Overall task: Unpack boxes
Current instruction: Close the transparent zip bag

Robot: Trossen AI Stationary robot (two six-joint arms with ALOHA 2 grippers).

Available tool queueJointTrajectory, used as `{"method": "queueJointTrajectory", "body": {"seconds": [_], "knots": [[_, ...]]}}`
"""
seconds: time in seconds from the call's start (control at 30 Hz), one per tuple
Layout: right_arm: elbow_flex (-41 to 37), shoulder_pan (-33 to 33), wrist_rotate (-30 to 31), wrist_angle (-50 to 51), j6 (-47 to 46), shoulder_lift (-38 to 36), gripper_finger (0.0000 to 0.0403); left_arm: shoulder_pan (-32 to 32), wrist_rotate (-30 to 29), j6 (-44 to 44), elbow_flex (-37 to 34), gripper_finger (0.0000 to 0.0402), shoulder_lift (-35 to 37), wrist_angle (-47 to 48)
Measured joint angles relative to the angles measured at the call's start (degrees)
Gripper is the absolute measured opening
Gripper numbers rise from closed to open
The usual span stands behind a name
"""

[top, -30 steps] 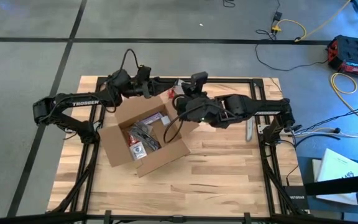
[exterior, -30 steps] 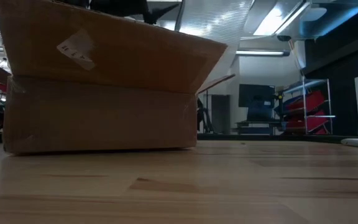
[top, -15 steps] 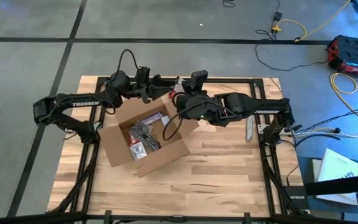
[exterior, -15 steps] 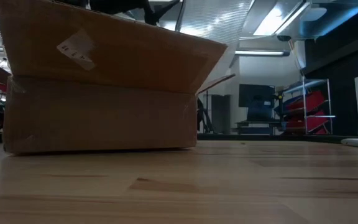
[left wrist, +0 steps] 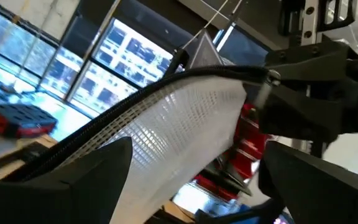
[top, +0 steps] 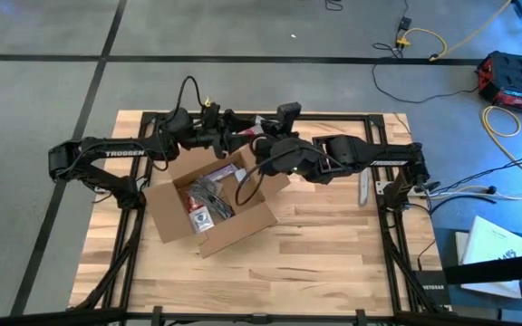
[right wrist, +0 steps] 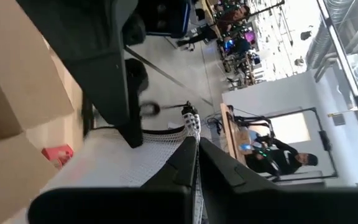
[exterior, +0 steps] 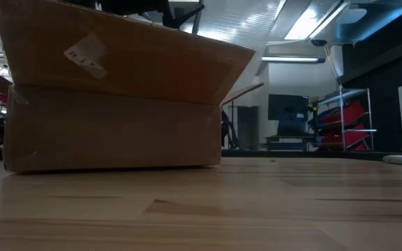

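- Above the far edge of the shallow brown cardboard box (top: 211,204), which is sitting open on the left-centre of the wooden table (top: 333,258), the right gripper (right wrist: 194,146) is pinching a white mesh bag (left wrist: 185,118) shut-fingered.
- The left gripper (left wrist: 191,174) is spreading its fingers around that mesh.
- Advice: let the left fingers close fully before the right ones release.

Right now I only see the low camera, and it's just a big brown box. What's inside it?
Observer: The box is open on top; dark cords and a small red-and-white packet lie inside.
Operator: Where are the robot's hands?
Observer: Both meet above the box's far edge, and the left gripper is open.
Operator: Is anything being held?
Observer: Yes, the right gripper is shut on a white mesh bag.
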State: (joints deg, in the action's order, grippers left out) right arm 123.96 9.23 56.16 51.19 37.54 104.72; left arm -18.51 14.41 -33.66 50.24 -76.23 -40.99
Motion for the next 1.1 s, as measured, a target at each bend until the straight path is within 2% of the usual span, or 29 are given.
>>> {"method": "queueJointTrajectory", "body": {"seconds": [0.63, 0.8, 1.0, 1.1], "knots": [[0.00, 0.09, -0.62, -1.02, -0.19, 0.00, 0.0000, 0.07, -0.23, 0.58, 0.00, 0.0354, 0.00, -0.11], [0.00, 0.09, -0.77, -1.50, -0.19, 0.00, 0.0000, 0.12, -0.21, 6.26, 0.00, 0.0354, 0.00, -0.12], [0.00, 0.09, -0.93, -1.48, -0.19, 0.00, 0.0000, 1.45, -0.03, 22.47, 0.00, 0.0354, 0.00, -0.08], [0.00, 0.09, -1.36, -1.48, -0.19, 0.00, 0.0000, 1.43, -0.01, 22.07, 0.00, 0.0354, 0.00, 0.09]]}}
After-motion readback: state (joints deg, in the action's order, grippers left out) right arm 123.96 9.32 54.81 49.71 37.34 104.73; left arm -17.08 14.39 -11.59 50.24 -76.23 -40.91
